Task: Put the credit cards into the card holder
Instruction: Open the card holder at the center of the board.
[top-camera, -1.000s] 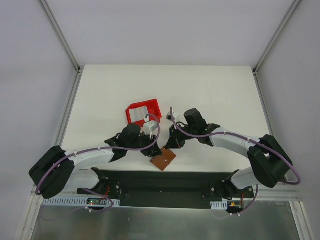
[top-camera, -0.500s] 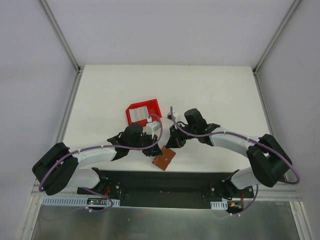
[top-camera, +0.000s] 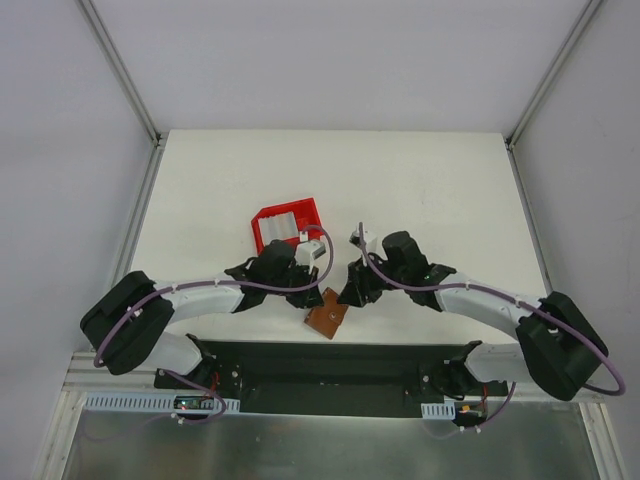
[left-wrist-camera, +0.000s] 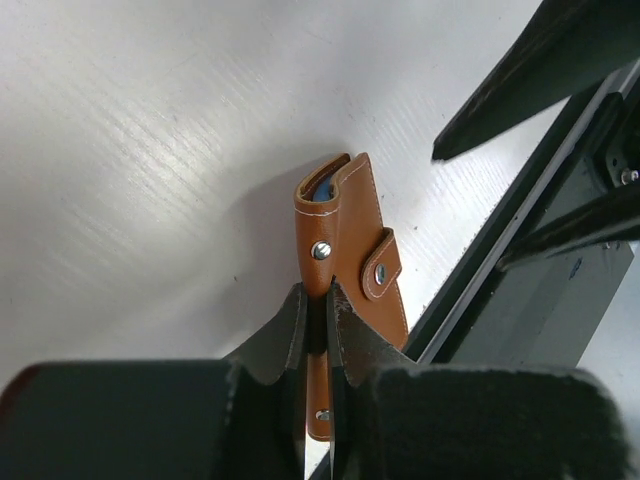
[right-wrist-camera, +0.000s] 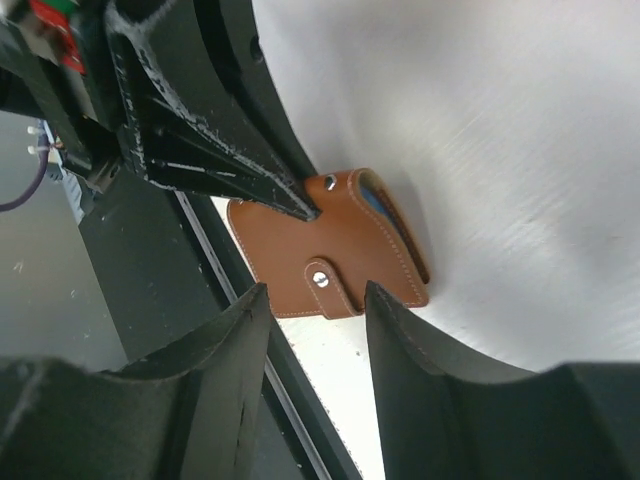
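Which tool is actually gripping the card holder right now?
The left tool, shut on the edge of the card holder; the right tool hangs open over it.

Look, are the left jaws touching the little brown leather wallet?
Touching. The left wrist view shows the left gripper's jaws clamped on the small brown leather wallet's edge.

No text, label or number is readable.
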